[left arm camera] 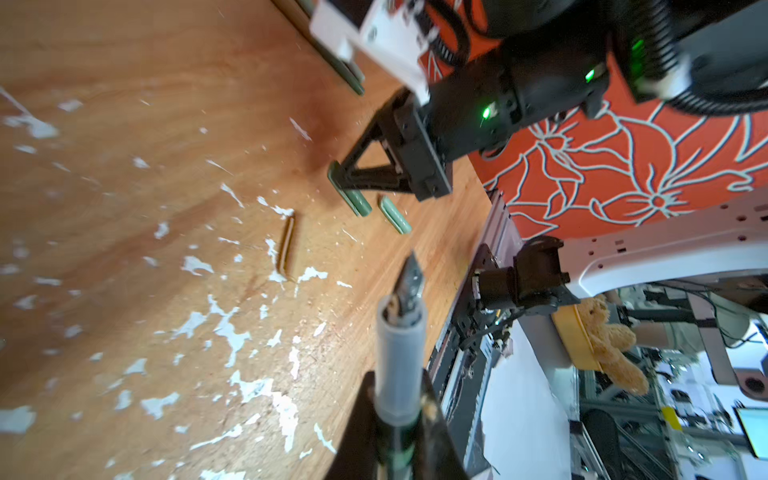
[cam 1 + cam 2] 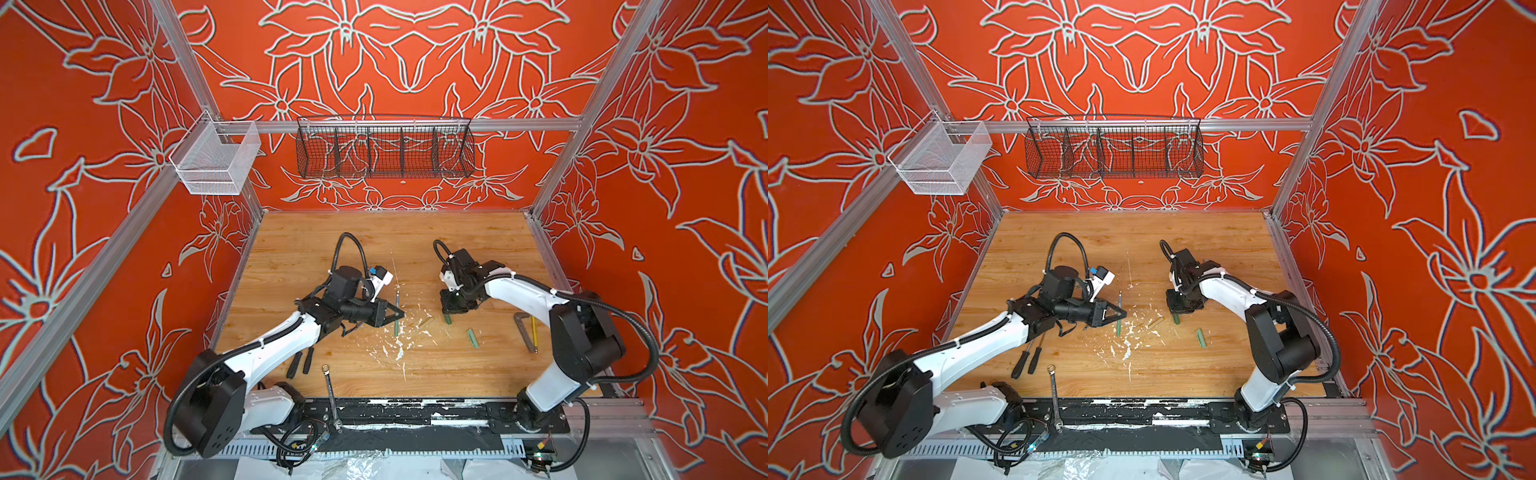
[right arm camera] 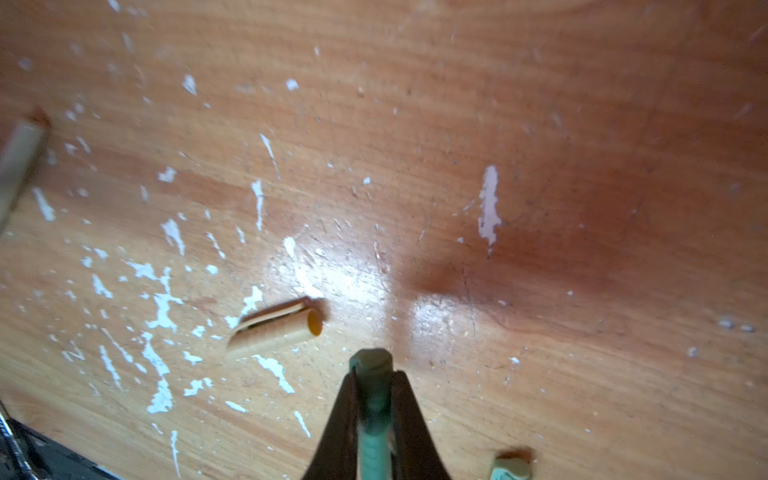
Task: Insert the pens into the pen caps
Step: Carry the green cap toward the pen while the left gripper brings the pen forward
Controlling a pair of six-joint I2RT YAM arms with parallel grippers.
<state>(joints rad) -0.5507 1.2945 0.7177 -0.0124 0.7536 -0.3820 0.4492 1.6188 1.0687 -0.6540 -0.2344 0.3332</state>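
The left pincer (image 1: 398, 399) was clamped on a slim green-barrelled pen with a grey grip and metal nib (image 1: 401, 345), its nib pointing away from the wrist, over the middle of the paint-flecked wooden desk (image 2: 374, 249). The right pincer (image 3: 375, 376) gripped a short sage-green rounded pen cap (image 3: 371, 360) low over the desk (whether it touched the wood I could not tell). A beige pen cap (image 3: 276, 330) lay just beside it, and another green cap (image 2: 472, 337) lay nearer the right arm.
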